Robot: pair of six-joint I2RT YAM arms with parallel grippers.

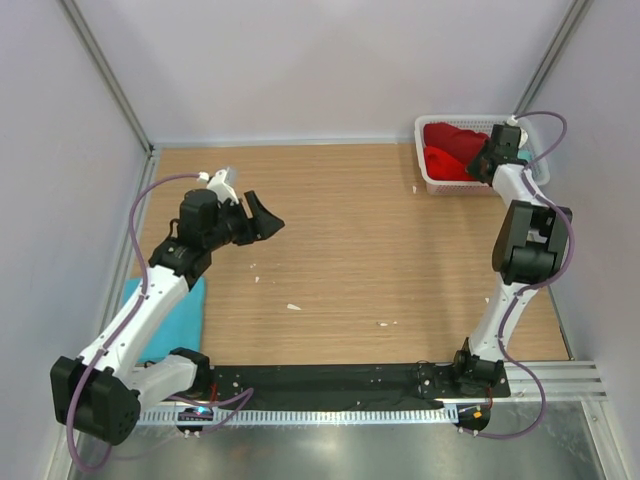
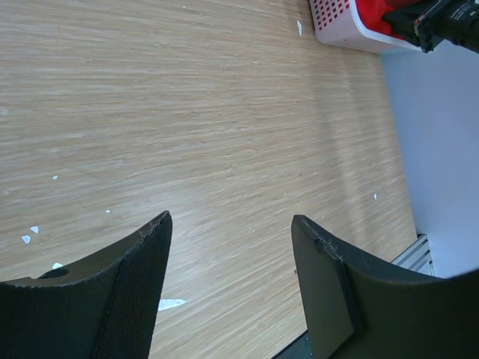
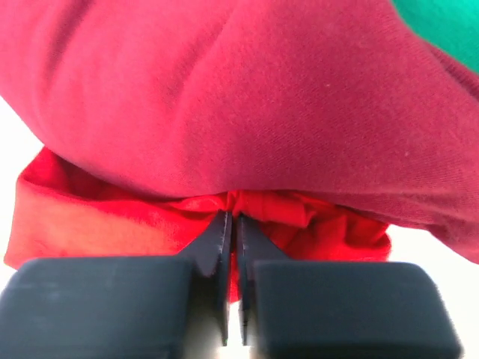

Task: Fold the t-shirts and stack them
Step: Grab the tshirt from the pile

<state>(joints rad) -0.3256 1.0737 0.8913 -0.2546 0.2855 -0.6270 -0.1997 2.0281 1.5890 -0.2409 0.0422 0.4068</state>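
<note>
At the far right corner of the pale wood-grain worktop [image 1: 350, 230] we see a white plastic lattice basket [image 1: 438, 186] holding a heap of bright red soft cloth t-shirts [image 1: 452, 150]. The white-and-black right arm [image 1: 525, 240] reaches over the basket's right side, and the right jaws are down among the cloth.

From the right wrist view we see those jaws pressed nearly together, pinching a small fold of the bright red cloth at their tips. A larger, darker-looking red bulge [image 3: 224, 97] swells just above the pinched fold. A patch of teal-green cloth [image 3: 449, 22] shows beyond it, at the upper right of that view.

Toward the left edge of the worktop, the white-and-black left arm [image 1: 150, 290] holds the left jaws above the wood, pointing toward the right edge. We see them standing wide apart, with only wood grain and a few small white flecks [image 2: 171, 304] between and below them.

A flat turquoise-blue cloth t-shirt [image 1: 180, 315] lies against the left edge near the near left corner. It is partly covered by the left arm and well apart from the basket.
</note>
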